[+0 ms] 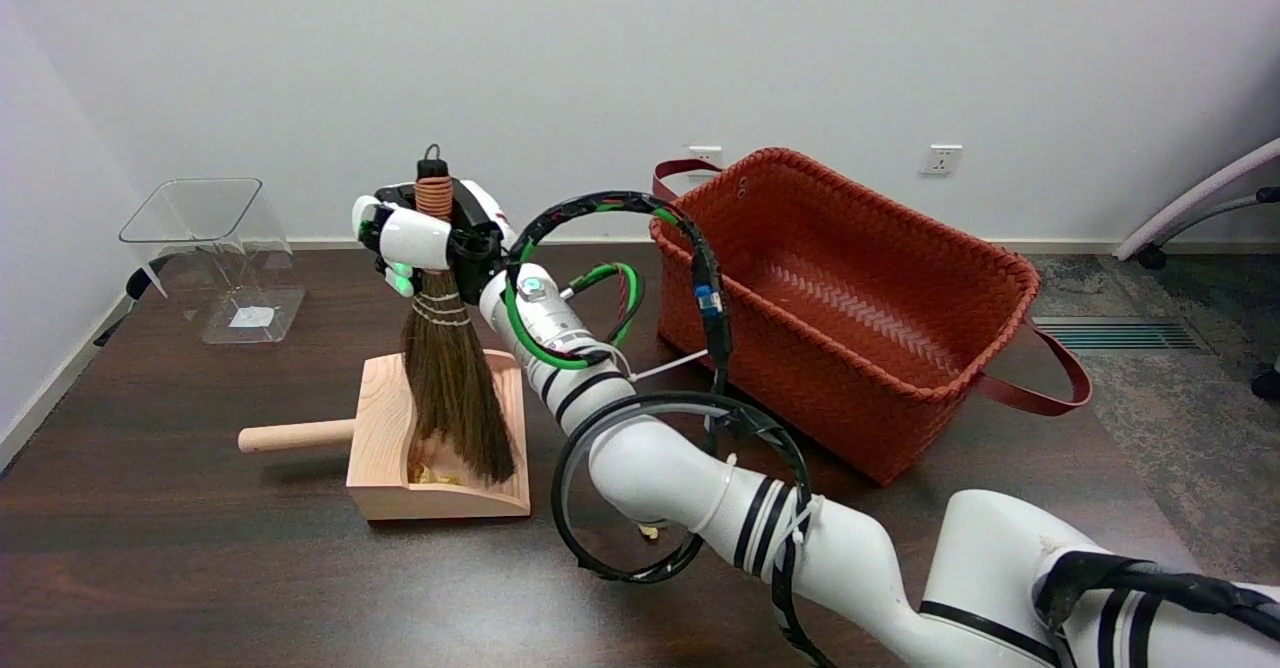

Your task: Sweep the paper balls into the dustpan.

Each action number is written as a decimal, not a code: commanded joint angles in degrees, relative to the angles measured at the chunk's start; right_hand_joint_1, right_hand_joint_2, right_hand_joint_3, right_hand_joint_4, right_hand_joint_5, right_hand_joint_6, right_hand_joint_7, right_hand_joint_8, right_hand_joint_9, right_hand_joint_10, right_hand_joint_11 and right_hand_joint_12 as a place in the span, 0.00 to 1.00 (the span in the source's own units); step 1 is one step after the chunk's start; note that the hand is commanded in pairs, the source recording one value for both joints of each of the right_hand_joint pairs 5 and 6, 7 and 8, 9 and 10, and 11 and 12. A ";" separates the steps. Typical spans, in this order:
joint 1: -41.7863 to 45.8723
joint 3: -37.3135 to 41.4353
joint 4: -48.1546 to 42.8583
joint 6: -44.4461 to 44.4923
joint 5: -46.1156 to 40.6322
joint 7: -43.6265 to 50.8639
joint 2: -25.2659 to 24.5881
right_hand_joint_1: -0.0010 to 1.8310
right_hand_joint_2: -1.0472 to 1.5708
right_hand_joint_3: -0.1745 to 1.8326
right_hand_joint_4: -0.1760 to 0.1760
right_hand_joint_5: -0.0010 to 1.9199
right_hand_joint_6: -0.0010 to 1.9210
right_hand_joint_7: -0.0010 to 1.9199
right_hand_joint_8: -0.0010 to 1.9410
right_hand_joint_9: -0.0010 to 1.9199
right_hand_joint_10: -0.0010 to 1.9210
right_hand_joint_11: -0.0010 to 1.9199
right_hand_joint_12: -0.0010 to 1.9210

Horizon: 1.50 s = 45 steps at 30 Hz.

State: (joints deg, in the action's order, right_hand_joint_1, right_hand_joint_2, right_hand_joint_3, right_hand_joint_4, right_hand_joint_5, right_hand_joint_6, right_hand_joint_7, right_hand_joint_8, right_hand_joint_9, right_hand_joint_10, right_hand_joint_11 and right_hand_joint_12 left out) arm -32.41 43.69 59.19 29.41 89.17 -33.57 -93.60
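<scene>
One paper ball, as far as you can see, lies outside the dustpan, so your job looks mostly done but not finished. Going left to right: a clear bin stands at the far left of the table, well apart from the work. Next comes the wooden dustpan, its round handle pointing left and its open mouth to the right side. Inside it, under the bristle tips, you can make out something pale and crumpled, which I judge to be paper already swept in; how many pieces cannot be told. Your robot hand is wrapped around the neck of the broom, gripping it upright, with the bristles hanging down into the pan's hollow. Further right, just beneath your forearm and inside the loop of black cable, sits the small pale scrap on the bare table, near the pan's mouth but apart from it; it is tiny and partly hidden, so treat it as a likely leftover ball. The red basket at the right plays no part. You would need to bring the bristles out past that scrap and draw it leftward into the pan.
</scene>
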 commanded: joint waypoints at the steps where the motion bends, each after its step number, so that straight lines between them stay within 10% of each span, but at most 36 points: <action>1: 3.08 3.31 5.43 -0.02 13.32 31.35 2.38 0.61 0.67 0.72 0.50 1.00 1.00 1.00 0.99 1.00 1.00 1.00 1.00; 45: 32.56 15.75 33.23 15.94 7.32 40.27 9.58 0.61 0.69 0.70 0.50 1.00 1.00 1.00 0.99 1.00 1.00 1.00 1.00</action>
State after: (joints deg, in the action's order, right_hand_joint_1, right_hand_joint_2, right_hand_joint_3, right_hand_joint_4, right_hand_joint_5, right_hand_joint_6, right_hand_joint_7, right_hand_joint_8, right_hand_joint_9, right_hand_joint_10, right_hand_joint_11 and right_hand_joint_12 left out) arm -8.42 58.43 86.52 38.50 98.46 4.91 -85.76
